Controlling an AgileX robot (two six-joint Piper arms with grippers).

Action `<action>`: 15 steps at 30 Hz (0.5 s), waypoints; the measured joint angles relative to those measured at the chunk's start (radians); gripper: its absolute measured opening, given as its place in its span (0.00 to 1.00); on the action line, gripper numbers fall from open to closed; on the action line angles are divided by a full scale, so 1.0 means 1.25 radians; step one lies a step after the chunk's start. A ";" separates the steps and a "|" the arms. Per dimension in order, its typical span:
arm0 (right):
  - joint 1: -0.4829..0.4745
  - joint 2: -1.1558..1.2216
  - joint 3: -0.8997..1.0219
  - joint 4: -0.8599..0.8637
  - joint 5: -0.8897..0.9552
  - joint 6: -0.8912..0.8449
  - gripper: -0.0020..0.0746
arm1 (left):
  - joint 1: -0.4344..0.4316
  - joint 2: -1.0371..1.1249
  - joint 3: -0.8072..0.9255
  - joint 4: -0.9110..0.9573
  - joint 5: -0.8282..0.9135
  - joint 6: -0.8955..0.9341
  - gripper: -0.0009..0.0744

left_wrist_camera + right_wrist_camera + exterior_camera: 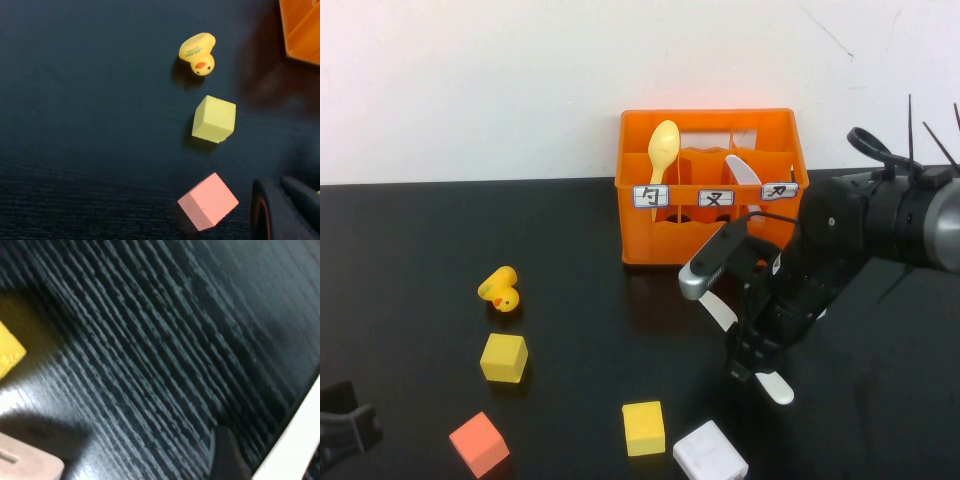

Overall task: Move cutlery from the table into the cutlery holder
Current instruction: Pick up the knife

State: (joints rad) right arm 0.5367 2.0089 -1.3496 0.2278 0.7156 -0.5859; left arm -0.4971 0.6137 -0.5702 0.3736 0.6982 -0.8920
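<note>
The left gripper point(345, 432) is sitting at the table's point(410, 240) near left corner, fingers together, duck point(501, 290) and cubes beyond. The right gripper point(750, 345) is hanging low before the holder point(710, 185), fingers apart, straddling a white knife point(775, 385). Behind it, spoon point(663, 150) and another knife point(742, 172) are standing in the holder.

Even overhead light, soft shadows; right wrist view blurred.
</note>
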 joint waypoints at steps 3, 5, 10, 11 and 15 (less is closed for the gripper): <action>0.000 0.002 0.000 0.000 -0.003 0.000 0.44 | 0.000 0.000 0.000 0.000 0.000 0.000 0.01; 0.000 0.005 -0.001 0.000 -0.003 0.000 0.34 | 0.000 0.000 0.000 0.000 0.000 0.001 0.01; 0.000 0.010 -0.007 0.002 -0.001 0.000 0.19 | 0.000 0.000 0.000 0.000 -0.003 0.001 0.01; 0.000 0.010 -0.007 0.002 -0.001 0.000 0.19 | 0.000 0.000 0.000 0.000 -0.003 0.001 0.01; 0.000 0.008 -0.007 0.010 -0.001 0.005 0.19 | 0.000 0.000 0.000 0.007 -0.003 0.002 0.01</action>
State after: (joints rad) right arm 0.5367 2.0194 -1.3579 0.2397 0.7146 -0.5793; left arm -0.4971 0.6137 -0.5702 0.3819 0.6940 -0.8897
